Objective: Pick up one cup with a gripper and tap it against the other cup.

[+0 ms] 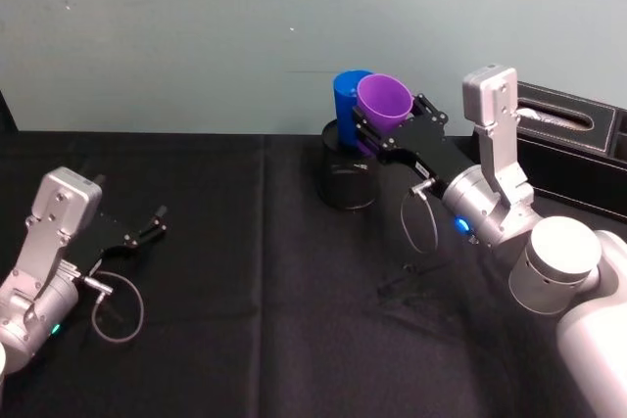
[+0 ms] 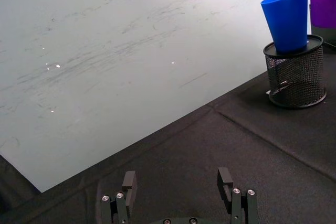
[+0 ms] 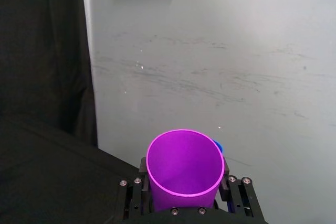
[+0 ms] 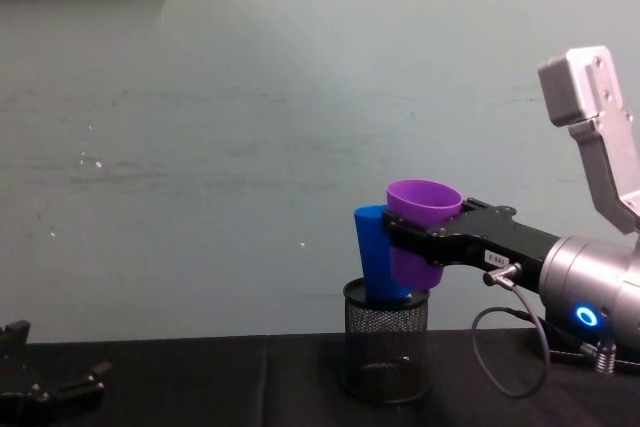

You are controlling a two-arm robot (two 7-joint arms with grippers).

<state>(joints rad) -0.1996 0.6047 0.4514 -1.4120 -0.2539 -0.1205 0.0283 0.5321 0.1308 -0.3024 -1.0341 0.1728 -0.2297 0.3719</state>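
Note:
My right gripper (image 1: 377, 134) is shut on the purple cup (image 1: 384, 100), holding it upright in the air with its mouth up. The purple cup (image 4: 422, 207) sits right against the blue cup (image 4: 372, 257), and they appear to touch. The blue cup (image 1: 345, 95) stands mouth up on a black mesh pen holder (image 1: 348, 178) at the back of the table. In the right wrist view the purple cup (image 3: 184, 166) sits between the fingers, with a sliver of blue behind it. My left gripper (image 1: 147, 227) rests open and low over the table at the far left, away from both cups.
The table is covered by a black cloth (image 1: 255, 320), with a pale wall close behind the cups. A black box (image 1: 578, 134) stands at the back right behind my right arm. Loose cable loops hang from both wrists.

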